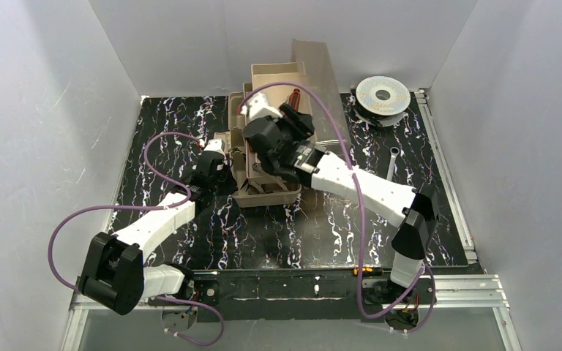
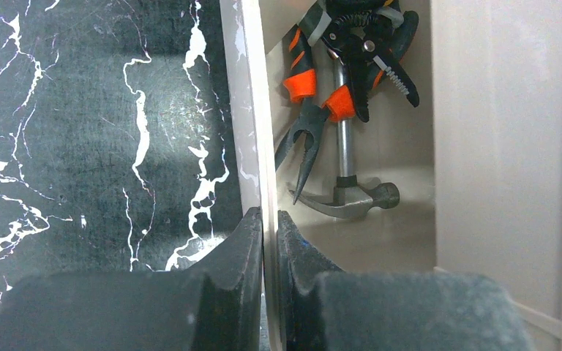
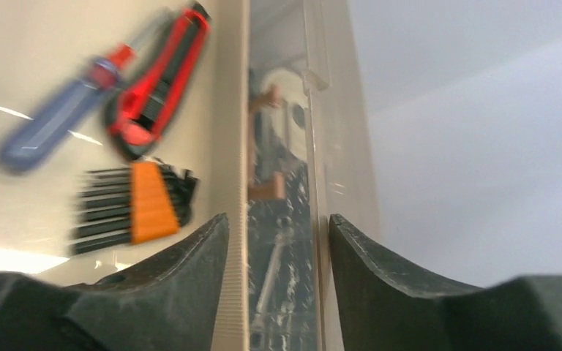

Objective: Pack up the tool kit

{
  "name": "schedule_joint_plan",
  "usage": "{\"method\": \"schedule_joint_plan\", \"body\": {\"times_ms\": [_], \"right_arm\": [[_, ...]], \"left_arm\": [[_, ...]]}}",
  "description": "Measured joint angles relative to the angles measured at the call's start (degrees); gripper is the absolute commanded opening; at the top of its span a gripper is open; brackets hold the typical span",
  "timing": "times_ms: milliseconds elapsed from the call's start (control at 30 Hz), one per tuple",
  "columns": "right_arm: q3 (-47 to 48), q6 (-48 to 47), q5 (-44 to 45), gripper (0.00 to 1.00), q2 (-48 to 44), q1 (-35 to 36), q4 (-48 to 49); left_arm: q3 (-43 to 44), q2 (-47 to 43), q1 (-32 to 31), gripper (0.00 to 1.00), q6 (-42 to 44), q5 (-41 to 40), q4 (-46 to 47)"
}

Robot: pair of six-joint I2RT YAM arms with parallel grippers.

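Observation:
The taupe toolbox [image 1: 243, 191] stands open mid-table, with its smoky lid [image 1: 322, 77] tilted up at the back right. My left gripper [image 1: 222, 157] is shut on the box's thin left wall [image 2: 252, 146], one finger on each side [image 2: 269, 241]. Orange-handled pliers [image 2: 309, 110] and a hammer [image 2: 347, 196] lie inside. My right gripper [image 1: 263, 117] is over the box, its jaws [image 3: 278, 241] open around the translucent lid's edge [image 3: 282, 190]. A beige tray beside it holds a red knife [image 3: 157, 84], a blue screwdriver [image 3: 58, 124] and hex keys [image 3: 135, 205]. A silver wrench [image 1: 393, 162] lies right of the box.
A round silver wire spool [image 1: 383, 95] sits at the back right corner. A small black and orange tool [image 1: 368, 270] lies on the near rail by the right arm's base. White walls close in the table on three sides.

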Motion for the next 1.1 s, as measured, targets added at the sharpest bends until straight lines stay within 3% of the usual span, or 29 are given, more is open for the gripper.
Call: {"method": "schedule_joint_plan", "body": {"times_ms": [133, 300, 533, 700, 900, 1000, 1100], "right_arm": [[-0.5, -5.4, -3.8, 0.66, 0.0, 5.3, 9.8], [3.7, 2.6, -15.9, 0.66, -1.6, 7.2, 6.3], [1.1, 12.1, -32.1, 0.68, -16.9, 5.7, 4.2], [0.2, 20.2, -40.0, 0.67, -26.9, -2.5, 2.6], [-12.0, 29.6, -53.1, 0.67, -31.0, -17.7, -0.9], [-15.0, 32.4, -59.6, 0.66, -27.9, -21.8, -4.2], [-15.0, 34.8, -64.8, 0.66, -23.6, -24.4, -5.9]], "left_arm": [[0.0, 0.0, 0.0, 0.0, -0.5, 0.0, 0.0], [0.0, 0.0, -0.1, 0.0, -0.9, 0.0, 0.0], [0.0, -0.1, -0.2, 0.0, -1.4, 0.0, -0.4], [0.0, -0.2, -0.2, 0.0, -2.7, 0.2, -0.9], [0.0, -0.2, -0.5, 0.0, -3.1, 0.5, -0.8], [0.0, -0.2, -0.5, 0.32, -3.3, 0.5, -0.9], [-0.1, -1.3, -0.8, 0.43, -3.4, 2.1, -1.4]]}}
